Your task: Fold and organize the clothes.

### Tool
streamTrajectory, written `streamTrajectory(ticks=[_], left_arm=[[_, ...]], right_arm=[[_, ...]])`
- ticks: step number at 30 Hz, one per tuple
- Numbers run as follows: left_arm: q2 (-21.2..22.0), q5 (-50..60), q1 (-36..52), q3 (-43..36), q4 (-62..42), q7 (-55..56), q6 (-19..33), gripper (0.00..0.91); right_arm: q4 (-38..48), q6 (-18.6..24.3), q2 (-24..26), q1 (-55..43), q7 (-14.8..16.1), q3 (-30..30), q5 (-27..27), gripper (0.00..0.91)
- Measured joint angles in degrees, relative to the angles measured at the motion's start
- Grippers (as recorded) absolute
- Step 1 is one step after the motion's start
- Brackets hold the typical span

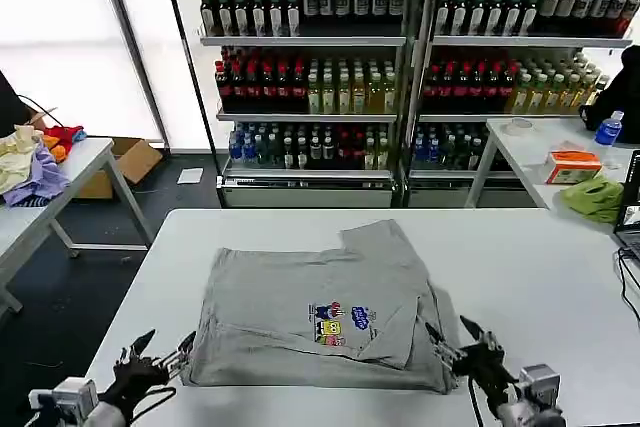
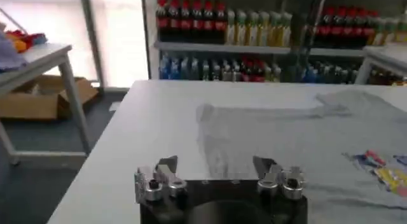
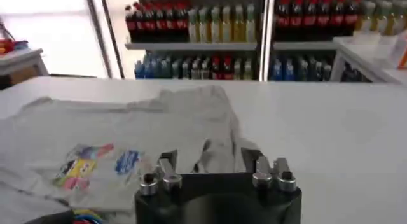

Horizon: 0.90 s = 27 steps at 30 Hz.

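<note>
A light grey T-shirt (image 1: pixel 320 307) with a small colourful chest print (image 1: pixel 338 324) lies partly folded at the centre of the white table (image 1: pixel 540 277), one sleeve reaching toward 12 o'clock and a folded flap lying over its 3 o'clock side. The left gripper (image 1: pixel 160 352) sits at the shirt's 8 o'clock corner, fingers spread wide and empty just beside the hem, and the right gripper (image 1: pixel 452 340) sits at the 4 o'clock corner, likewise spread wide with nothing held, its near finger at the fabric's edge. Shelves of bottled drinks (image 1: pixel 330 67) stand at 12 o'clock beyond the table, a heap of yellow, purple and red garments (image 1: pixel 35 159) lies on a side table at 10 o'clock, and a lime-green cloth (image 1: pixel 595 197) rests at 2 o'clock.
</note>
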State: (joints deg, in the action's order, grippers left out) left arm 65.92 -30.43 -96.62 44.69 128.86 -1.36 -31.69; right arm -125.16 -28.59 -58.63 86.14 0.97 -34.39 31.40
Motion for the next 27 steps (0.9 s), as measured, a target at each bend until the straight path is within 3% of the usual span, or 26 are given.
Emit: streamTrajectory(ticks=[12, 18, 27], left_arm=[[-7.6, -2.1, 19.5, -8.3, -15.2, -4.7, 1.6, 0.907], [-10.4, -3.3, 29.8, -15.3, -24.6, -5.4, 3.0, 0.907], [-10.6, -4.1, 42.2, -25.1, -37.1, -6.1, 4.4, 0.907]], right_arm=[[23.1, -1.7, 2.0, -27.4, 6.9, 11.8, 1.1, 0.907], [35.8, -2.6, 0.0, -39.6, 8.9, 18.1, 0.2, 0.907], [53.0, -3.4, -5.3, -53.4, 10.5, 24.4, -1.7, 0.907]])
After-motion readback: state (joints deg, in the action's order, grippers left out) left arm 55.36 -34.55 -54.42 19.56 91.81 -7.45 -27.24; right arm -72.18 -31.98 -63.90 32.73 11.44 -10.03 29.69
